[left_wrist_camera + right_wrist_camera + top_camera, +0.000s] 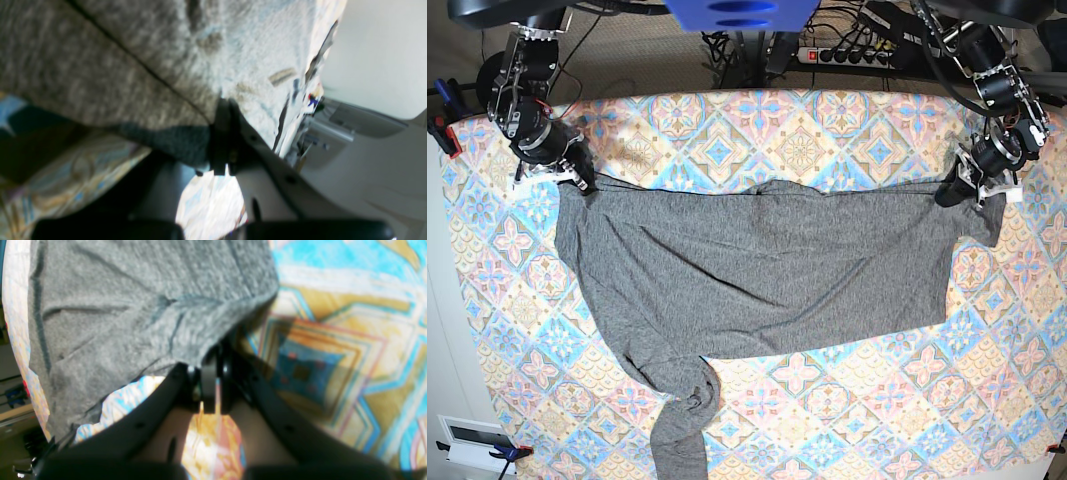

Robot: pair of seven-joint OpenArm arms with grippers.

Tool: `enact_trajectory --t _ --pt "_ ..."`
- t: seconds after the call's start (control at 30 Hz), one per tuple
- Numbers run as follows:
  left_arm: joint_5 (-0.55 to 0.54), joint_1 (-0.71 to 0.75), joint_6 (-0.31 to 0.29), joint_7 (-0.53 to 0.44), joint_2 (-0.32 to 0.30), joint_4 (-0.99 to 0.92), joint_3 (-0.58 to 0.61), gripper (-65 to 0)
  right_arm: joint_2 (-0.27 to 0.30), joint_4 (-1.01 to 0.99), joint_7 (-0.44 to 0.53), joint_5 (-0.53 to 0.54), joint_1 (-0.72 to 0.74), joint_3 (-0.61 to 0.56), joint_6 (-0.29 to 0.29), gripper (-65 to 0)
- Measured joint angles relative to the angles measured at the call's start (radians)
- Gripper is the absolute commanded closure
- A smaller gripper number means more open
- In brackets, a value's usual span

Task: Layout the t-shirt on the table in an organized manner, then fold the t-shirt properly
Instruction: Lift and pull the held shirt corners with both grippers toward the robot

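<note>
The surface (pixel 827 130), covered in diamond-patterned pastel cloth, carries the t-shirt (pixel 767 270). The garment is stretched wide between the two pincers, its upper edge pulled nearly straight from one to the other. Its body hangs toward the near edge below that line, and one long sleeve (pixel 682 420) trails crumpled below the right pincer's side. The left pincer (pixel 967 185) is pressed together, pinching the t-shirt at its edge. The right pincer (pixel 577 172) is likewise pressed together, pinching the t-shirt at the opposite corner.
</note>
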Motion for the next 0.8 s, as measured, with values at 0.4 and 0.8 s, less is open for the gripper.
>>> enact_trajectory --t 0.4,0.8 --pt "0.069 0.148 0.037 0.038 0.015 0.203 -0.005 0.0 0.002 0.081 0.002 0.001 -0.074 0.0 -0.002 0.0" --pt "0.043 0.179 0.026 0.008 0.032 0.207 -0.008 0.0 0.001 0.083 0.011 0.004 -0.14 0.0 0.003 0.0"
